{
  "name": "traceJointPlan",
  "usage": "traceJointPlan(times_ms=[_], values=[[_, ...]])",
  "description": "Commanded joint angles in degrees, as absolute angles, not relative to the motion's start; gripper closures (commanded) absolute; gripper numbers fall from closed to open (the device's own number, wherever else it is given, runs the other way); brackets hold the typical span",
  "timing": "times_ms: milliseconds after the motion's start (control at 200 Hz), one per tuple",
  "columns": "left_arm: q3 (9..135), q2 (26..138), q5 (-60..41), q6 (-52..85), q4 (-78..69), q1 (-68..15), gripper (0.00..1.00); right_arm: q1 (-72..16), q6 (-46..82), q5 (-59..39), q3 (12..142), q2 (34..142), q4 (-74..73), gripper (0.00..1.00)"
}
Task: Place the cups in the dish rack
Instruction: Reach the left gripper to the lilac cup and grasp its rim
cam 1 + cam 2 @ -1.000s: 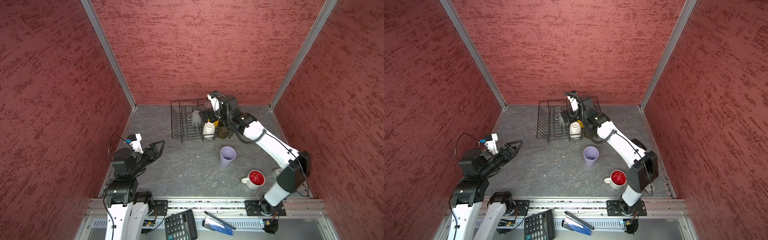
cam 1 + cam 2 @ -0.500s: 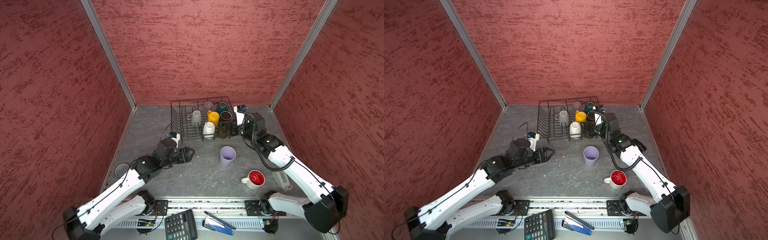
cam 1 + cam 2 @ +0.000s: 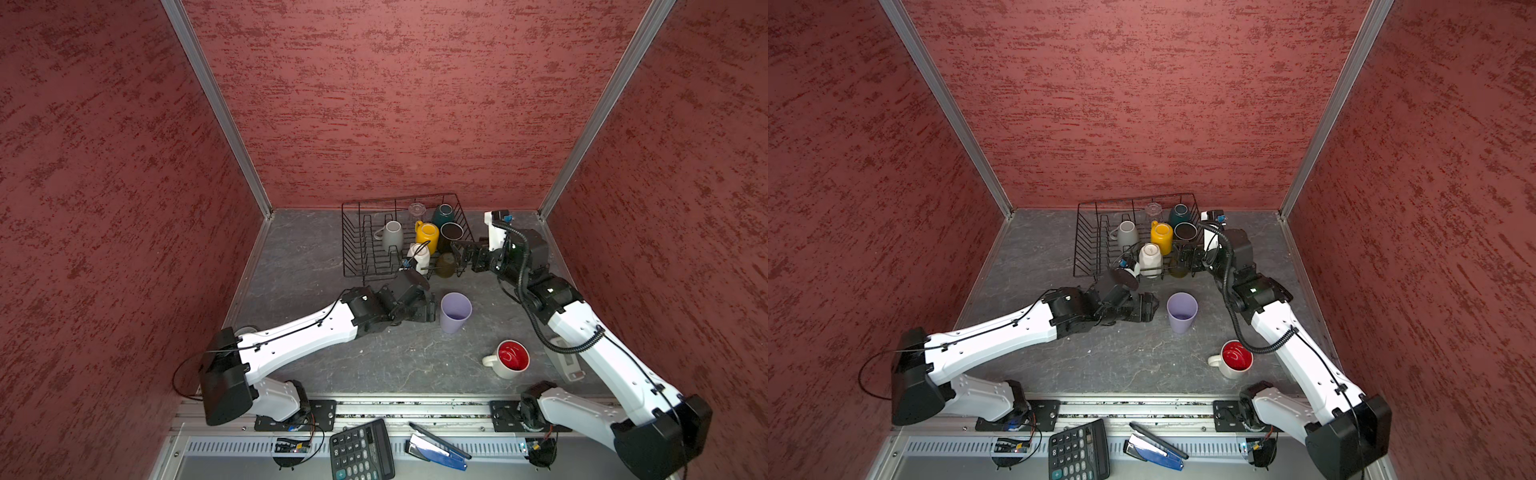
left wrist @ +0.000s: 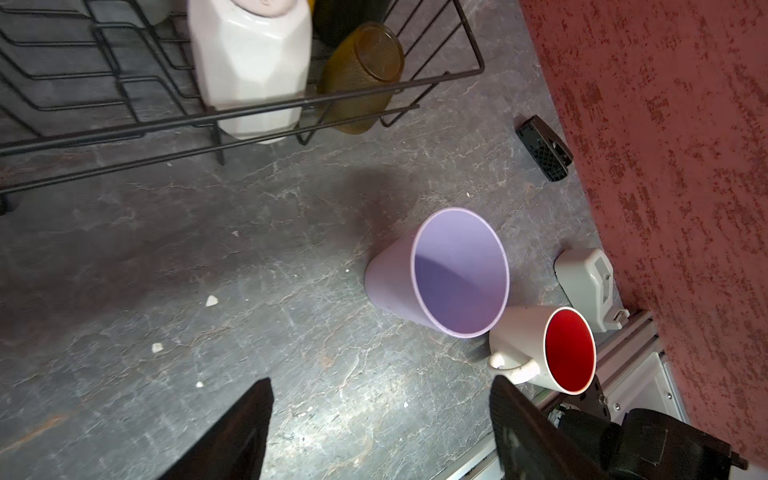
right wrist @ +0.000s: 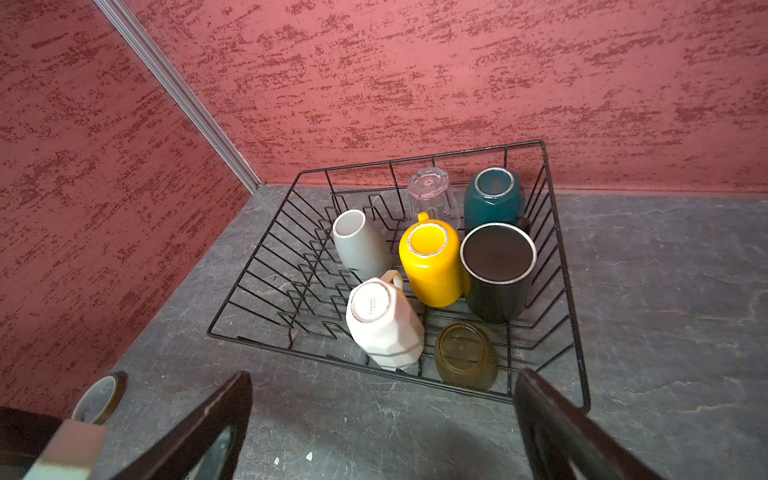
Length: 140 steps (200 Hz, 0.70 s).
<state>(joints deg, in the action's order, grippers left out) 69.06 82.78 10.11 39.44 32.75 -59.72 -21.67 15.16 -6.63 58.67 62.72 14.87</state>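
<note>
In both top views we've got the dish rack at the back of the table, with the lavender tumbler and red-lined mug standing upright out front. The left hand is just beside the tumbler and the right hand is at the rack's right end. Over to the left wrist view, and we see that hand spread wide and empty, the tumbler ahead of its fingers and not touching. In the right wrist view that hand is released too, empty, looking down on seven cups inside the rack.

Mottled red walls, aluminium corner posts, grey, perhaps stone-look, tabletop.
</note>
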Motion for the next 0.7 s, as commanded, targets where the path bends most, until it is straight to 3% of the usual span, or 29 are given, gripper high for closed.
traceJointPlan(times_ms=[0, 336, 696], values=[[72.76, 87.22, 12.26, 37.71, 33.96, -60.46, 0.17, -20.57, 15.86, -7.35, 58.01, 60.51, 14.71, 0.01], [82.32, 99.06, 12.00, 35.87, 37.61, -61.75, 0.18, -19.34, 14.68, -7.21, 56.94, 57.88, 16.78, 0.01], [84.72, 105.27, 11.26, 35.82, 39.48, -61.83, 0.23, -18.49, 14.95, -8.35, 55.84, 57.31, 16.58, 0.01]])
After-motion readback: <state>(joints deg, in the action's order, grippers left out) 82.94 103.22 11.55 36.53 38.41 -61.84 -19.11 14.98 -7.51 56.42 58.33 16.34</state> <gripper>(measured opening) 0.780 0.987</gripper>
